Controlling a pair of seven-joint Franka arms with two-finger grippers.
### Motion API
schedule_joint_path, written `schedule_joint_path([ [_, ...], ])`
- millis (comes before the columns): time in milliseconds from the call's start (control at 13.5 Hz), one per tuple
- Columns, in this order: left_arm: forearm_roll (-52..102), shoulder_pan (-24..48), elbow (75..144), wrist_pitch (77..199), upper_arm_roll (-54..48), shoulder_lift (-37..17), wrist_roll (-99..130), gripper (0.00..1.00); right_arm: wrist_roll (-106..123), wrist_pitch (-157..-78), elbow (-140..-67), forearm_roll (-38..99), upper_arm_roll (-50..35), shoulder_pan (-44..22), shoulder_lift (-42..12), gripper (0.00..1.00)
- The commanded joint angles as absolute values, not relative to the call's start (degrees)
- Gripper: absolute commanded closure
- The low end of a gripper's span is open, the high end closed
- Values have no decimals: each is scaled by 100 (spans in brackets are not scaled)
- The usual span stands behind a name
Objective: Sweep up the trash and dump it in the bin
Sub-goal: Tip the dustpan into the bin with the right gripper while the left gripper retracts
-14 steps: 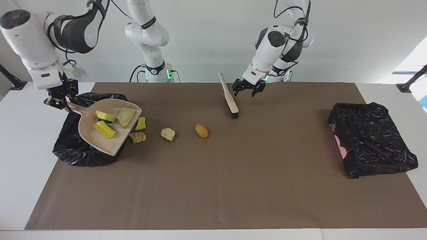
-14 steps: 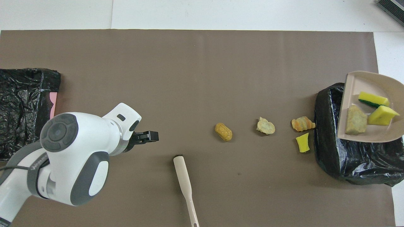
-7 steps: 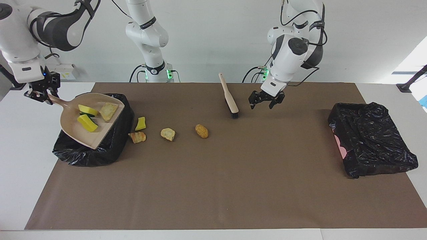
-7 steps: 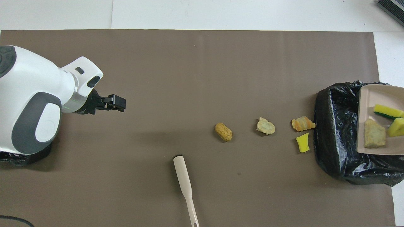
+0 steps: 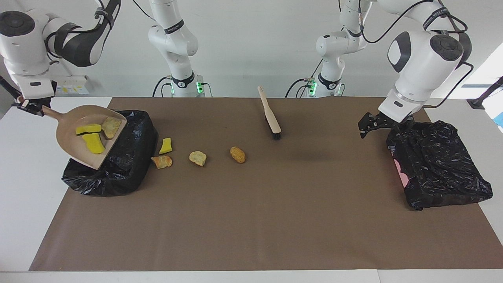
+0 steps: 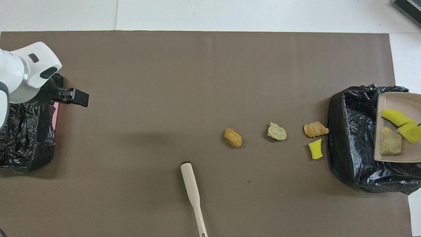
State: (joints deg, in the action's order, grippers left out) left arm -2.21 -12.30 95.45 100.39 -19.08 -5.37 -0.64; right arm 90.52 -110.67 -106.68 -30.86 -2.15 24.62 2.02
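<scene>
Four trash lumps point(image 5: 198, 157) lay mid-left of the facing view on the desk point(image 5: 251, 220), beside the bin point(image 5: 118, 169). Upper left, the right gripper point(image 5: 29, 108) had its jaws clamped on the dustpan point(image 5: 84, 135), holding three lumps over the bin. At right, the left gripper point(image 5: 367, 125) hung with jaws spread, empty.

Right end effector point(image 5: 28, 107) raised at table end, fingers clamped; left end effector point(image 5: 367, 125) raised, fingers apart
</scene>
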Motion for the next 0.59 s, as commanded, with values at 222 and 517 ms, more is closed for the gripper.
schedule_joint_path([
  [222,-387,-1310,9132,9492,-1969,-536,-106,0,7481,-10672,-11233,-4761,-255,1619,686,100],
  [517,-404,-1301,9132,9290,-1978,-396,-158,0,6839,-9969,-11040,-5640,-255,951,651,100],
])
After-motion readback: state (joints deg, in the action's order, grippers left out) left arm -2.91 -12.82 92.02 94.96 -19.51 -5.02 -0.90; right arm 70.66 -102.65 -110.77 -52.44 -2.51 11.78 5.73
